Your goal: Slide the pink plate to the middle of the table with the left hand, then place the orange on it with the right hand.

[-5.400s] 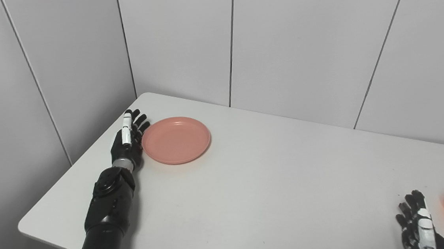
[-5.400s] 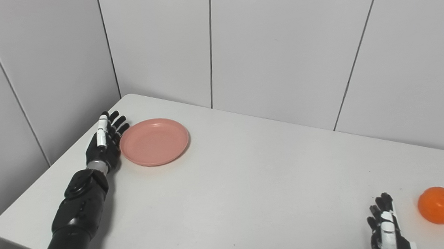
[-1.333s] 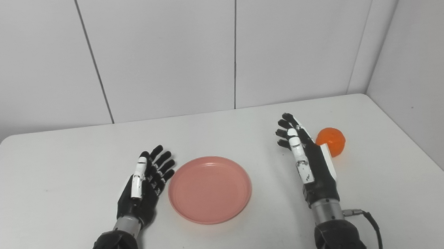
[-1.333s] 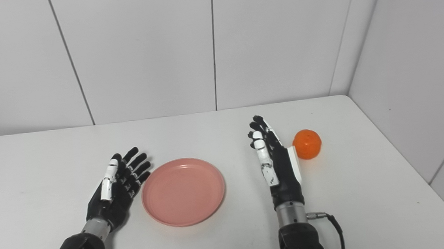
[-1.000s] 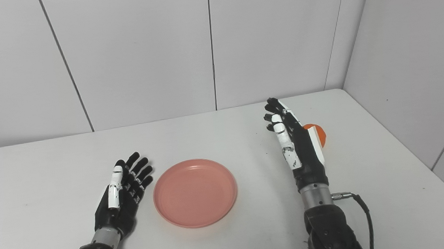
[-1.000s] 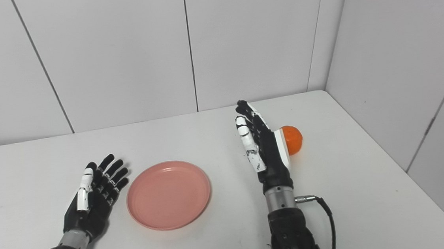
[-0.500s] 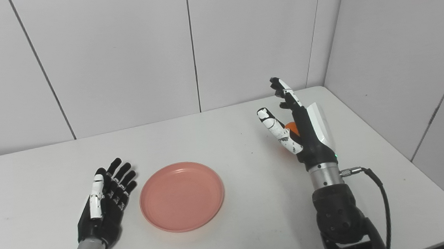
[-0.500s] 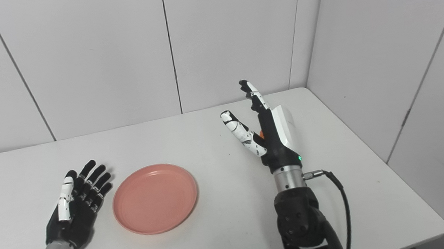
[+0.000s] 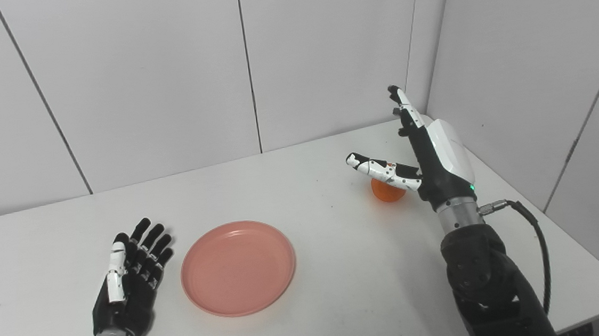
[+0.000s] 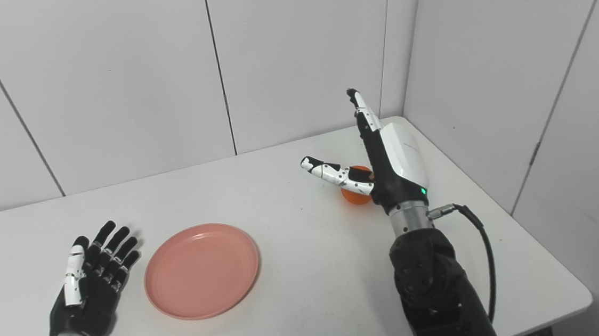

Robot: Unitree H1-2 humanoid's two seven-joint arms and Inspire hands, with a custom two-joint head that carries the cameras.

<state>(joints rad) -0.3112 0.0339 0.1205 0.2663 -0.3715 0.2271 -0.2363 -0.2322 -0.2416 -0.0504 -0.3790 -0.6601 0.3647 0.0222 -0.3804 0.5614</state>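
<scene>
White wall panels close in a white table (image 9: 342,303) on its far and right sides; on the table, a little left of centre and toward the near edge, lies the pink plate (image 9: 238,268), flat and bare; the orange (image 9: 385,191) sits on the tabletop toward the far right, well apart from the plate. Just left of the plate the left hand (image 9: 127,288) rests low on the table, fingers straight and slightly fanned, holding nothing and not touching the rim. Raised over the orange is the right hand (image 10: 379,156), wide open, its fingers pointing up and away and its thumb stretched out to the left; the thumb crosses in front of the fruit, partly hiding it, but nothing is closed round it.

Judging by how things lie, the slide looks finished and the orange pickup is the step in hand; the next move probably calls for lowering the right hand, curling fingers and thumb round the fruit without knocking it into a roll, then carrying it left to the plate.
</scene>
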